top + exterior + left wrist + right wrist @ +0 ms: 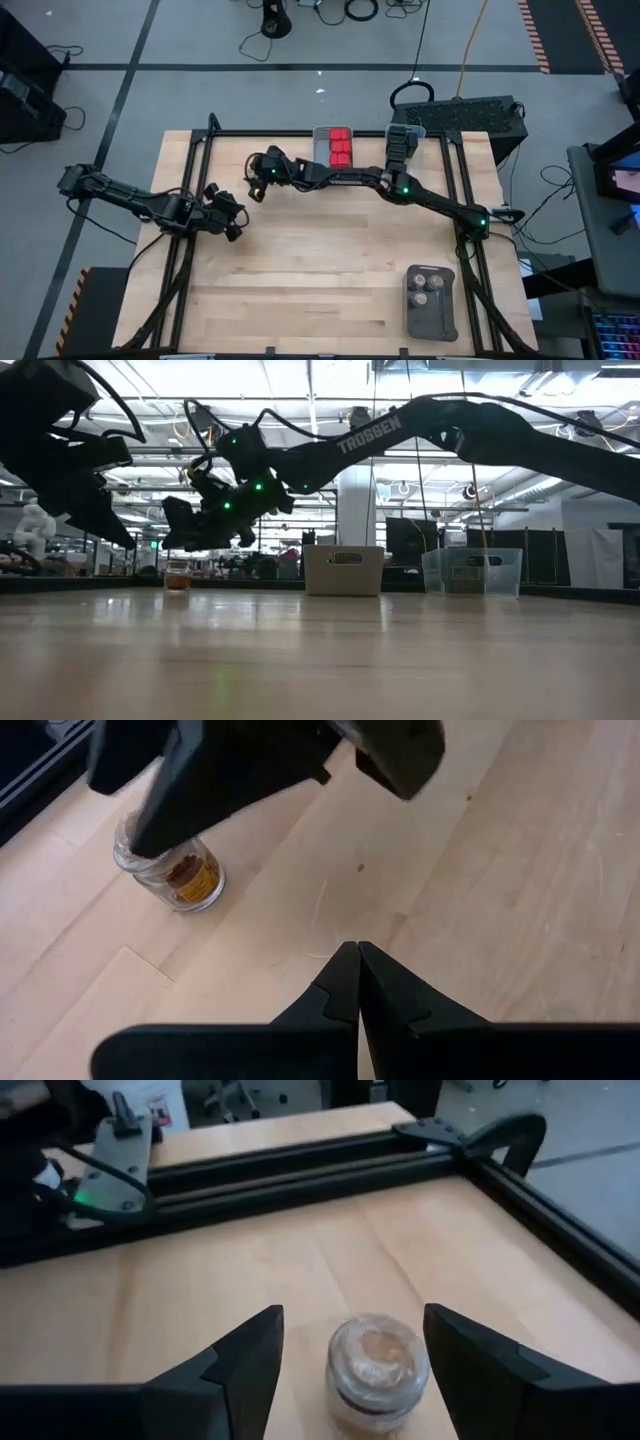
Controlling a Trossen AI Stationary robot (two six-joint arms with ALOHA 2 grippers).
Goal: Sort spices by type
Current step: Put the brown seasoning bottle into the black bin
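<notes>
The right gripper (345,1355) is stretched far across the table toward its back-left part, at about eleven o'clock from the table's centre in the high view. Its two dark fingers (240,1365) stand spread, one on each side of a round jar (375,1365) with a tan-brown top, and a gap shows between each finger and the glass, so they are not touching it. The jar stands upright on the wooden table (330,270); in the low view it shows as a small clear jar with amber contents just below the gripper (the left wrist view shows the same jar partly hidden behind the right arm's dark fingers).

The left gripper (357,985) hovers over bare wood at about nine o'clock from the table's centre, near the right gripper but apart from it, its fingertips pressed together on nothing.

At twelve o'clock, on the back edge, a grey bin (322,133) holds the red-capped containers (340,147) in two rows. Just beside it, toward one o'clock, a clear bin (419,133) sits partly under the right arm. At about five o'clock, near the front-right corner, a flat dark grey tray (432,322) carries three round jars with pale tops (428,288).
</notes>
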